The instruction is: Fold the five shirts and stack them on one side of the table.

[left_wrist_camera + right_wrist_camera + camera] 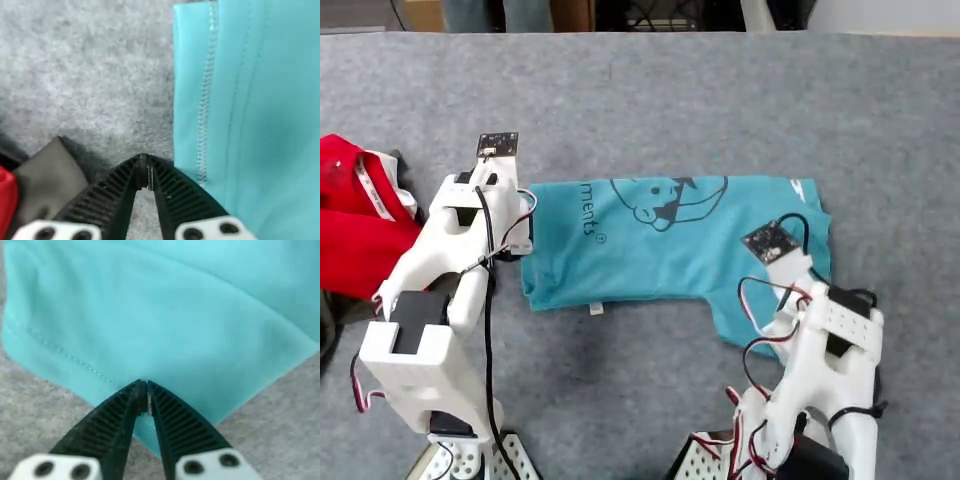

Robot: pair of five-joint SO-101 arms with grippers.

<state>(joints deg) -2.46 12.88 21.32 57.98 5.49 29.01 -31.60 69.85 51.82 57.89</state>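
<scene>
Nearest the front edge, the left arm [440, 270] and the right arm [820, 350] rise from their bases on the grey-covered table [720, 100]. The left arm stands at the left end of the teal shirt [660, 250], and the right arm leans over the shirt's near right corner.

In its own wrist view the left gripper [144, 165] has its fingers [172, 195] pressed together, tips meeting on nothing; it hangs over bare grey cover just beside the shirt's stitched hem [204, 110], apart from the cloth. A dark grey thing [45, 175] lies close on its other side (what it is cannot be told).

The right gripper [145, 392] is likewise closed, its tips right at the hemmed edge of the teal cloth; whether any fabric is caught between them cannot be told.

Farther out, the shirt lies flat as a wide band across the middle of the table, with a flap reaching toward the right arm; a small white tag [595, 308] sits at its near hem, and a dark printed drawing [665, 205] runs along its far edge. A red shirt [350, 240] lies bunched at the table's left side, well apart from the teal one.
</scene>
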